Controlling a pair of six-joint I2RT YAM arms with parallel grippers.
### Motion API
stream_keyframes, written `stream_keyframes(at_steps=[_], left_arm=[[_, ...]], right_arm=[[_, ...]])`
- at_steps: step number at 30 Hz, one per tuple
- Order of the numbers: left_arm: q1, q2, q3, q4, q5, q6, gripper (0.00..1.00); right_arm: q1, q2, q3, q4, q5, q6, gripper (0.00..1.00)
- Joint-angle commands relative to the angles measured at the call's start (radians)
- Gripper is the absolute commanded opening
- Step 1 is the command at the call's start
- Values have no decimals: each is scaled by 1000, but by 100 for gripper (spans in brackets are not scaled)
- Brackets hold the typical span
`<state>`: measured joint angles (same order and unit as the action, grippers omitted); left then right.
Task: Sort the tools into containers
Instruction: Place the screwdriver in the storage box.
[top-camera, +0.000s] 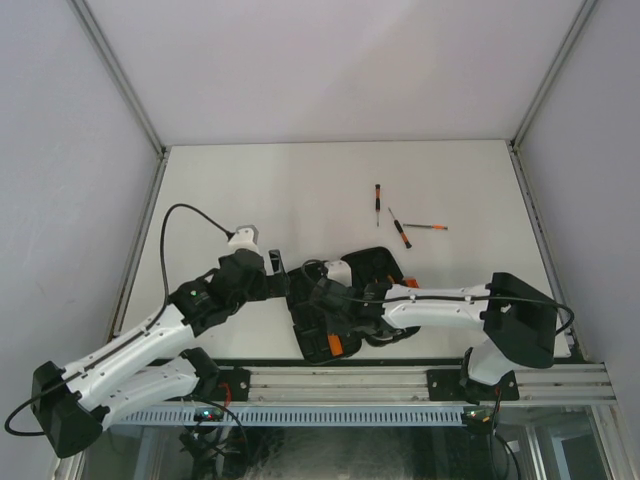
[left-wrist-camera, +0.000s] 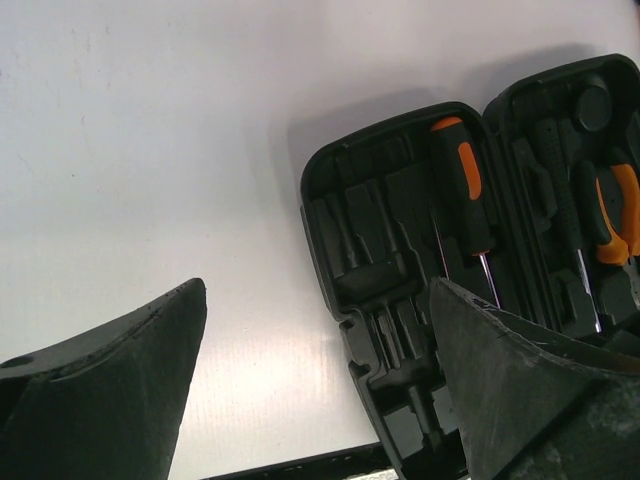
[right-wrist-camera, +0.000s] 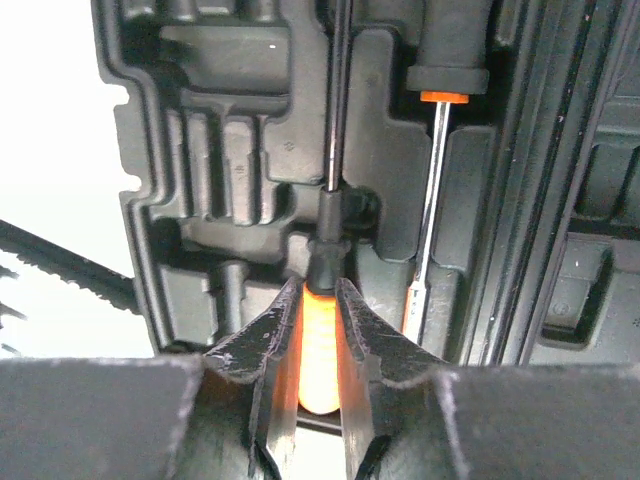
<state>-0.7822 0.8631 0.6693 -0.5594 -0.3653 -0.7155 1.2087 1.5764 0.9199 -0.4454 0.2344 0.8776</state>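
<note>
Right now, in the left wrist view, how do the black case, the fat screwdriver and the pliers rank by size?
Black case, largest.
Screwdriver, next.
Pliers, smallest showing, but partly hidden, so unsure.

Matt black plastic case, glossy orange screwdriver handle (slim metal shaft), smooth white table.

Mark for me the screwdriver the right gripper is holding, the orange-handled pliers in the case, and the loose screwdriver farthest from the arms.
held screwdriver (right-wrist-camera: 318, 345): right wrist view, on its orange handle.
pliers (left-wrist-camera: 625, 215): left wrist view, on an orange handle.
farthest loose screwdriver (top-camera: 377, 198): top external view, on its handle.
</note>
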Motion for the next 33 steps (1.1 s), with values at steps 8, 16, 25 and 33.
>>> stream_keyframes(at_steps=[8, 16, 25, 33], left_arm=[[4, -52, 1, 43, -25, 5, 97], [6, -153, -41, 116, -34, 19, 97], [8, -148, -36, 125, -28, 34, 96], [8, -121, -28, 144, -2, 36, 96]], right_arm=[[20, -179, 14, 17, 84, -15, 19], [49, -260, -56, 134, 143, -73, 27], [46, -257, -64, 113, 103, -16, 29], [45, -218, -65, 59, 72, 30, 23]])
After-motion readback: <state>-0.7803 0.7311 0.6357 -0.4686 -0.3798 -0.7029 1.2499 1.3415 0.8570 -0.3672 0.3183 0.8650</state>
